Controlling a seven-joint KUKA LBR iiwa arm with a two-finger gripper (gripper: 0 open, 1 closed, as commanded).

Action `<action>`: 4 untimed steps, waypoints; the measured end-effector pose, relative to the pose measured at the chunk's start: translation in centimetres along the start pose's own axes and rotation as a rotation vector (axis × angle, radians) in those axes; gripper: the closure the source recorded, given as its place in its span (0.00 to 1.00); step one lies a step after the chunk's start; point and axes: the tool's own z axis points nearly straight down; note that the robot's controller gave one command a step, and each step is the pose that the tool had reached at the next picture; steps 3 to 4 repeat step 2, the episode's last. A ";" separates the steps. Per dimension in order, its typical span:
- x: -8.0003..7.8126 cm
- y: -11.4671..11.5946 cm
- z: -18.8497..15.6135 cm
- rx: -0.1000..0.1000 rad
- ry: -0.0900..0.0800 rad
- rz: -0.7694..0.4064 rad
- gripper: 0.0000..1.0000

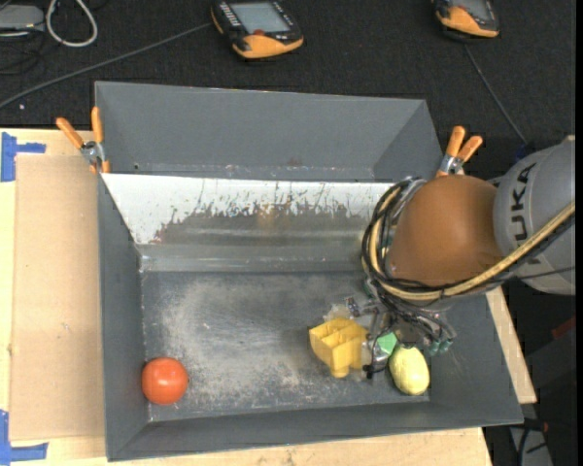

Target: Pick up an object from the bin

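Camera view, jaws low between yellow block [336, 346] and pale lemon [410, 371], their spread unclear

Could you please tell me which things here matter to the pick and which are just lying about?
In the job: gripper, down at the lower right of the bin; yellow block and pale lemon-shaped thing, closest to it, one on either side.
Lying about: orange-red ball, alone at the lower left.

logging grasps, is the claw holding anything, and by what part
Cannot be told: the claw sits low between the yellow block and the pale lemon, with no grip visible.
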 end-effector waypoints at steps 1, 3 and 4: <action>0.0 0.0 -3.0 0.000 -0.001 0.002 1.00; 0.0 0.1 -5.1 0.000 -0.002 0.004 1.00; 0.0 0.1 -5.1 0.000 -0.002 0.004 1.00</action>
